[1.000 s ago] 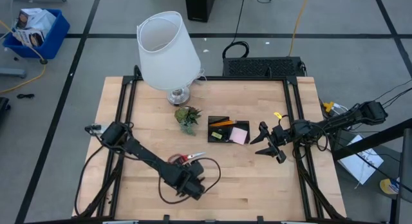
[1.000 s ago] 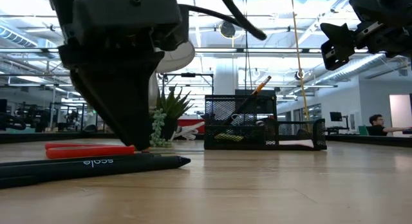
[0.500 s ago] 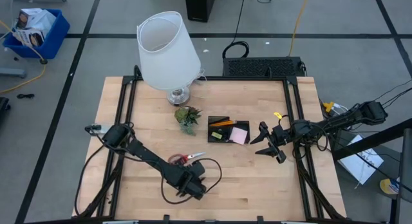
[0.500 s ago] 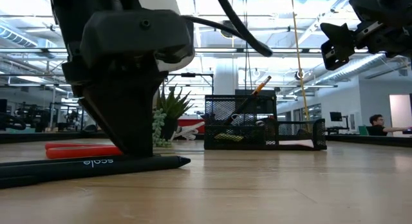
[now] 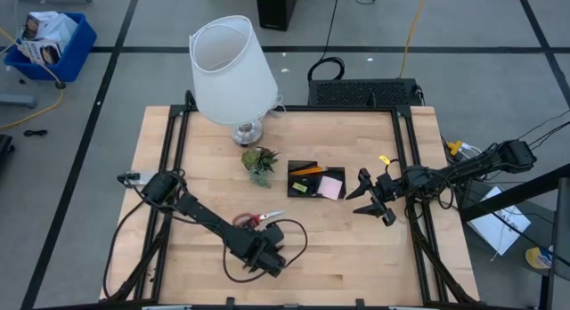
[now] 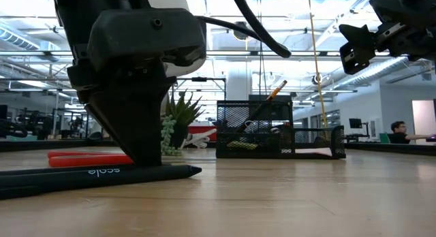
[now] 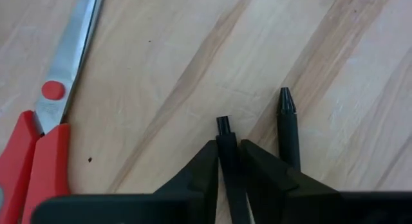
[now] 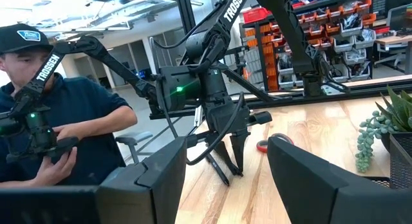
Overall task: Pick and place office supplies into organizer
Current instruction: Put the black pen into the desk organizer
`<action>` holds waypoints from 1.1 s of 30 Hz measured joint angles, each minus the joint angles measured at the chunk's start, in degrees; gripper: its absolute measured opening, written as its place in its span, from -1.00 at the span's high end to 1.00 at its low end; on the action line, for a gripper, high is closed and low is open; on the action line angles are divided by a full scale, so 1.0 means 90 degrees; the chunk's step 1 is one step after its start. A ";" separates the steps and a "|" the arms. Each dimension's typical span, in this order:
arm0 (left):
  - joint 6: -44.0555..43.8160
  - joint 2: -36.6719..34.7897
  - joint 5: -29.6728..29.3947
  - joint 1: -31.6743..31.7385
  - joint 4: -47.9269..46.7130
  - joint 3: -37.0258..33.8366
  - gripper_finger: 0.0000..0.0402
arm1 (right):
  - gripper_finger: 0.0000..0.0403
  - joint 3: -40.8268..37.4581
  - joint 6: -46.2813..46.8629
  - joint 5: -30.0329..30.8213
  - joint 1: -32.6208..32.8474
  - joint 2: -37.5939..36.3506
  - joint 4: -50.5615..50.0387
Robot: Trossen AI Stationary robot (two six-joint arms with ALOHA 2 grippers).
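Two thin black pens lie side by side on the wood near the table's front; one [image 7: 223,130] is between the fingers of my left gripper [image 7: 226,147], the other [image 7: 288,124] is just beside them. In the low view a pen [image 6: 102,173] lies flat under the down-pointing left gripper [image 6: 146,159]. Red-handled scissors [image 5: 258,219] rest flat just beyond it. The black mesh organizer [image 5: 303,167] holds an orange pencil [image 6: 272,94] and a pink pad [image 5: 331,187]. My right gripper [image 5: 372,196] hovers open to the organizer's right. My left gripper pinches the black pen near its end [image 7: 224,153] between its two fingers. The fingers [image 6: 146,145] come steeply from above, one on each side of the shaft. The pen lies flat on the table.
A small green plant stands left of the organizer, and a white-shaded lamp [image 5: 232,74] behind and to the left of it. A person [image 8: 58,121] sits beyond the table's left side in the right wrist view. Bare wood stretches between the pens and the organizer.
In the low view my left gripper has sunk a little toward the table over the black pens. The pens and scissors lie where they were.
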 joint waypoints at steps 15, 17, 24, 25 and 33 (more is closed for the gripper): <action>0.1720 -0.0022 -0.0236 0.0033 0.0671 -0.0007 0.76 | -0.05 0.0000 0.0000 -0.0002 0.0000 0.0000 0.0000; 0.1812 -0.0045 -0.0229 0.0061 0.0704 -0.0007 0.78 | -0.05 -0.0002 0.0000 -0.0001 0.0001 0.0000 0.0000; 0.1899 -0.0225 -0.0766 0.0059 0.0821 -0.0011 0.83 | -0.05 -0.0001 0.0002 -0.0001 0.0000 0.0000 -0.0001; 0.1982 -0.0266 -0.0812 0.0068 0.0870 -0.0012 0.82 | -0.05 -0.0002 0.0001 -0.0002 0.0001 0.0000 -0.0002; 0.2945 -0.0899 -0.1595 0.0173 0.1419 -0.0010 0.77 | -0.05 -0.0002 0.0000 0.0000 0.0000 -0.0002 0.0028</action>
